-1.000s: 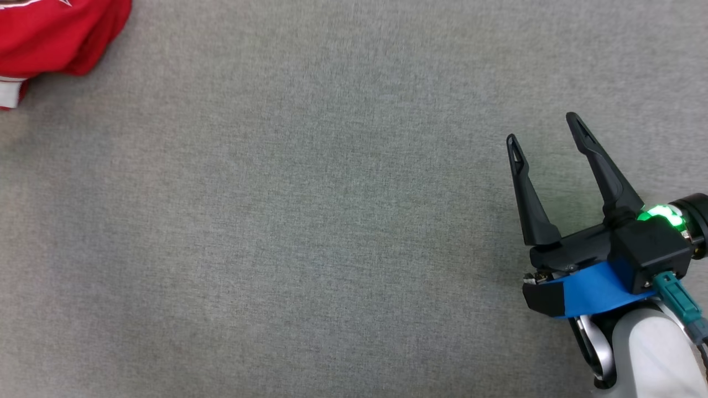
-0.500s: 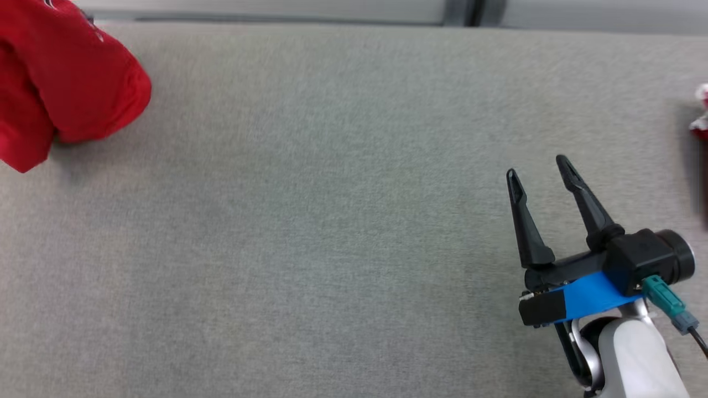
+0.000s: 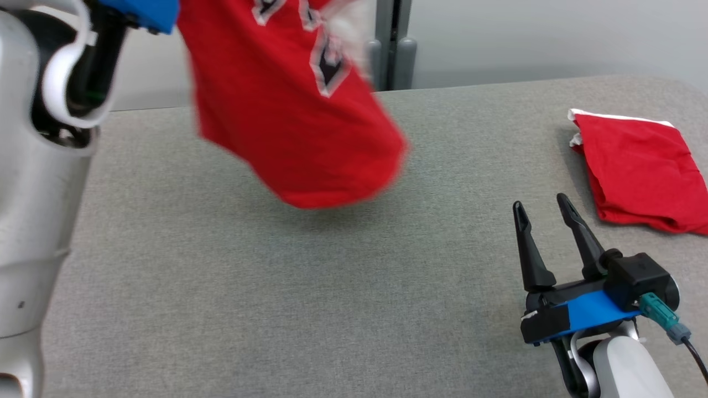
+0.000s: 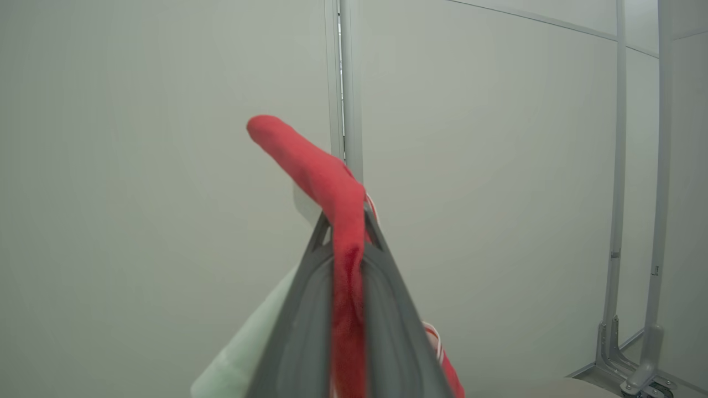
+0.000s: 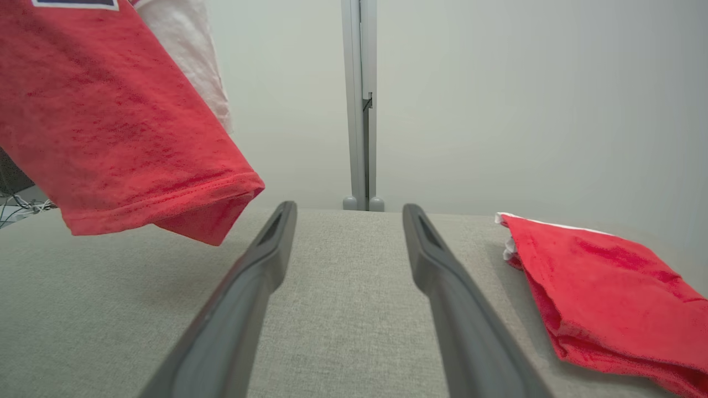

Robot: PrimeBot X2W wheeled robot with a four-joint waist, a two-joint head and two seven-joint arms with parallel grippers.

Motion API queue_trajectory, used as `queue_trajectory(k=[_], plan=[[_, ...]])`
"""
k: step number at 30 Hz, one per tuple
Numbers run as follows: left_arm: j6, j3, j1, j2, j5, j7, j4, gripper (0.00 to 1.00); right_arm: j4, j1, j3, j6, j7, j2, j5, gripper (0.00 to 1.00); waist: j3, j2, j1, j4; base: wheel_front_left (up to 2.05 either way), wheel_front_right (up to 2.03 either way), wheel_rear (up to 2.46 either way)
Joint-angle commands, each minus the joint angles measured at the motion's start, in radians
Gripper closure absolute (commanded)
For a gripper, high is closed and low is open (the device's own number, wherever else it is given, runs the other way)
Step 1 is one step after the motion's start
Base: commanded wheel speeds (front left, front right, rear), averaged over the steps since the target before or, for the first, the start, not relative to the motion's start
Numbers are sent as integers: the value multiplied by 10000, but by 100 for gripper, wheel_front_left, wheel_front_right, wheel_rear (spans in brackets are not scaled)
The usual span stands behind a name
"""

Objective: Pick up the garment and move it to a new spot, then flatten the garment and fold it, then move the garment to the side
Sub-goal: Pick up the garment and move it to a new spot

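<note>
The garment [image 3: 298, 127] is a red shirt with black-and-white diamond marks, blurred with motion. It hangs in the air above the far left of the grey table [image 3: 332, 287], its lower hem just clear of the surface. My left gripper [image 4: 347, 218] is shut on a fold of the garment's red cloth [image 4: 345, 254], which sticks out past the fingertips. The pale left forearm [image 3: 38, 182] rises along the head view's left edge. Over the table's near right my right gripper [image 3: 540, 203] stands open with nothing between its fingers. The garment's hem [image 5: 138, 166] hangs left of it.
A second red cloth [image 3: 636, 171], folded, lies at the table's far right, also seen right of my right fingers [image 5: 603, 276]. A grey post [image 3: 392, 44] and a pale wall stand behind the table's far edge.
The head camera has tilted up, bringing the far edge, the wall and the folded red cloth into view. The garment now hangs high from my left gripper. The right gripper stays open.
</note>
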Motion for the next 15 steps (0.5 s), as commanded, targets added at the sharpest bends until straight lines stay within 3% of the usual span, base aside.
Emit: queue_trajectory(k=[1, 7, 15], plan=[[122, -39, 199, -212, -208, 92, -113, 100, 101, -180, -96, 1, -112, -12, 36, 0, 29, 0, 3, -140, 0, 0, 0], [402, -22, 1927, -638, -802, -401, 453, 100, 300, -413, -263, 1, -271, -13, 56, 0, 463, 0, 3, -394, 0, 0, 0], [504, 513, 4174, -597, -1309, -1849, 3488, 100, 490, -765, -147, 1, -383, -15, 52, 0, 1193, 0, 3, -768, 0, 0, 0]])
